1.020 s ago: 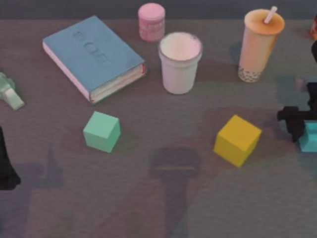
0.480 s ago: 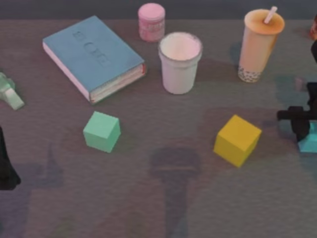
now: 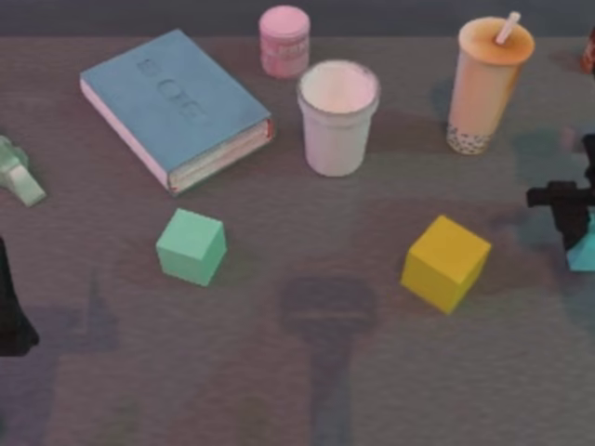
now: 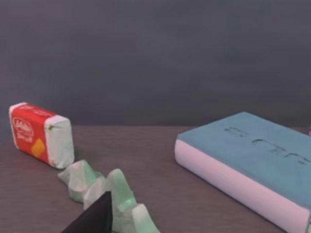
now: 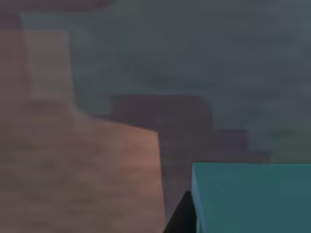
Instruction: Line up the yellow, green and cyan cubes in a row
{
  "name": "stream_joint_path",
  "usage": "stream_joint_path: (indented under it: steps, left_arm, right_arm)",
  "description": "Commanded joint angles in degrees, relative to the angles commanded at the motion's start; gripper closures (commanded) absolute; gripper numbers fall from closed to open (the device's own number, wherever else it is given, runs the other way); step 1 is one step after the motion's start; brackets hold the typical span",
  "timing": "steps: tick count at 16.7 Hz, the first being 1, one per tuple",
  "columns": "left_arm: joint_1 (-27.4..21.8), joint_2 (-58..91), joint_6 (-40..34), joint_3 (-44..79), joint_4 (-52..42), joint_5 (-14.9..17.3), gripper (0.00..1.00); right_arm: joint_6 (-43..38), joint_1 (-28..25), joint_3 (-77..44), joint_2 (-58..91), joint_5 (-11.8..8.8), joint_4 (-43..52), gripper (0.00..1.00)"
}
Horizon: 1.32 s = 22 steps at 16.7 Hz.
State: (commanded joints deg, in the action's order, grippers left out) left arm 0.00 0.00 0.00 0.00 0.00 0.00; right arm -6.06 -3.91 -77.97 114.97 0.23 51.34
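Note:
The yellow cube [image 3: 445, 263] rests on the table right of centre, and the mint green cube [image 3: 191, 245] sits left of centre. At the table's right edge my right gripper [image 3: 575, 234] is shut on the small cyan cube [image 3: 586, 254], which is partly cut off by the top view's edge. In the right wrist view the cyan cube [image 5: 252, 199] fills a corner, with one dark finger [image 5: 181, 217] against its side. My left gripper [image 3: 11, 321] stays parked at the left edge, open; a single dark finger [image 4: 92, 218] shows in the left wrist view.
A large blue book [image 3: 172, 104] lies at the back left, with a pink jar [image 3: 284, 40], a white cup [image 3: 337, 116] and a bubble tea cup [image 3: 488, 84] along the back. A pale green bottle-like item [image 3: 19, 172] lies far left, near a red packet [image 4: 41, 133].
My right gripper has shifted slightly back and to the right, and the cyan cube has gone with it. The yellow and green cubes and the left arm have not moved.

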Motion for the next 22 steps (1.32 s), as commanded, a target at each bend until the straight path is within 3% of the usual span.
stream_joint_path:
  steps: [4, 11, 14, 20, 22]
  left_arm:
    - [0.0, 0.0, 0.0, 0.0, 0.0, 0.0, 0.0]
    - [0.0, 0.0, 0.0, 0.0, 0.0, 0.0, 0.0]
    - [0.0, 0.0, 0.0, 0.0, 0.0, 0.0, 0.0]
    - [0.0, 0.0, 0.0, 0.0, 0.0, 0.0, 0.0]
    - [0.0, 0.0, 0.0, 0.0, 0.0, 0.0, 0.0]
  right_arm:
    - [0.0, -0.2, -4.3, -3.2, 0.0, 7.4, 1.0]
    - [-2.1, -2.1, -4.6, -3.3, 0.1, 8.0, 1.0]
    - [-8.5, -9.2, -4.9, -3.7, 0.2, 9.0, 1.0]
    - [-25.6, -28.0, -4.4, -6.0, 0.6, 11.1, 1.0]
    - [-29.4, -31.8, -4.1, -6.9, 0.8, 11.3, 1.0]
